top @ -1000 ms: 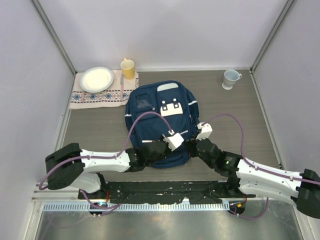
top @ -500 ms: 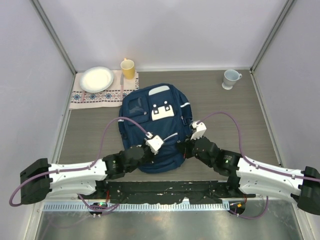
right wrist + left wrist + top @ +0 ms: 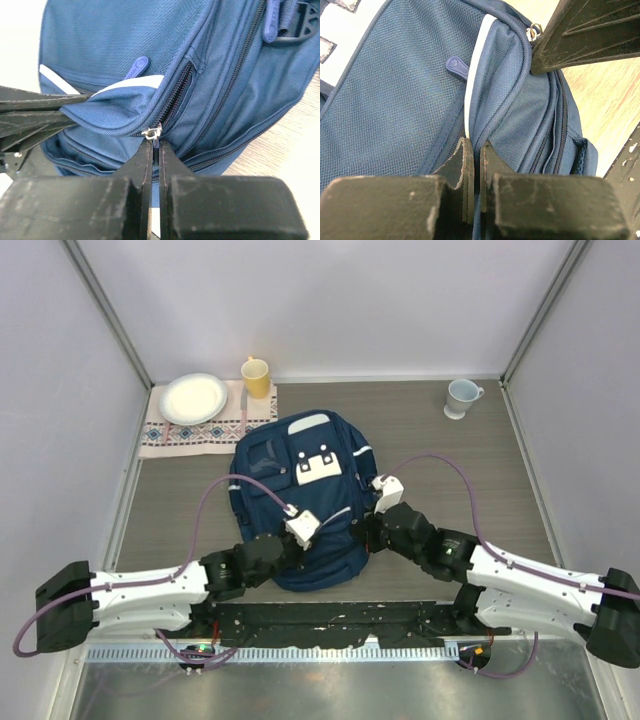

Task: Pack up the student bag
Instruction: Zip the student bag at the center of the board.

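Note:
The student bag (image 3: pixel 290 480), navy blue with white stripes and a white buckled flap, lies flat mid-table, its top end toward the arms. At that near end, my left gripper (image 3: pixel 325 536) is shut, pinching a fold of bag fabric (image 3: pixel 492 125) beside a white stripe (image 3: pixel 475 75). My right gripper (image 3: pixel 358 531) is shut on the metal zipper pull (image 3: pixel 152 132) of a front compartment, just right of the left one. The zipper (image 3: pixel 175 92) gapes slightly beyond the pull. One right finger (image 3: pixel 590 30) shows in the left wrist view.
A white plate (image 3: pixel 193 398) and a utensil (image 3: pixel 243 406) rest on a patterned cloth (image 3: pixel 170 432) at the back left, with a yellow cup (image 3: pixel 256 377) beside them. A pale mug (image 3: pixel 461 397) stands at the back right. Grey walls enclose the table.
The bag has slid and turned to the left with both grippers holding its near end. The left arm drew back leftward; the right gripper followed to the left.

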Robot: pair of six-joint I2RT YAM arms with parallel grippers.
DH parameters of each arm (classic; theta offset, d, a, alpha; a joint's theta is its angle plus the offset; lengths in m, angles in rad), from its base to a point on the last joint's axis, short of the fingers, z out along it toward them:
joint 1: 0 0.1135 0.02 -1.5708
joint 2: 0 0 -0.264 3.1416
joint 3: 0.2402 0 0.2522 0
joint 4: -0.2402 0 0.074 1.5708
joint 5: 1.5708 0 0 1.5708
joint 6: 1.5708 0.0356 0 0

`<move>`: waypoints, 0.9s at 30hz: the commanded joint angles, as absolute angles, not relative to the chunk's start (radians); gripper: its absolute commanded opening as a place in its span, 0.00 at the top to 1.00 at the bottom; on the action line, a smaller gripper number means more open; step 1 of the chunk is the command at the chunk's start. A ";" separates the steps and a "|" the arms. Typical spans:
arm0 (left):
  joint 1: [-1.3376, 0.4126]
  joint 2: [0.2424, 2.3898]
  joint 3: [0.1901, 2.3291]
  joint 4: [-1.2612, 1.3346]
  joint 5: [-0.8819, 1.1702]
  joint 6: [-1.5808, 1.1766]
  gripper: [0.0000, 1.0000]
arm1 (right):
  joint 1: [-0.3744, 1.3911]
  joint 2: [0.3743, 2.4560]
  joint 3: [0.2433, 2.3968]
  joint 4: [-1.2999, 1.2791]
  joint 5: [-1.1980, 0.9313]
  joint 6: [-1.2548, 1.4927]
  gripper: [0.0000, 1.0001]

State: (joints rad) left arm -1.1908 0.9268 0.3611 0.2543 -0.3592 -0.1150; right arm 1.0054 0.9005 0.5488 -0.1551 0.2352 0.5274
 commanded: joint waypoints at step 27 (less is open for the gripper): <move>-1.170 1.104 0.443 0.135 -0.442 -0.083 1.00 | 0.927 1.043 0.912 -0.630 0.180 0.248 0.99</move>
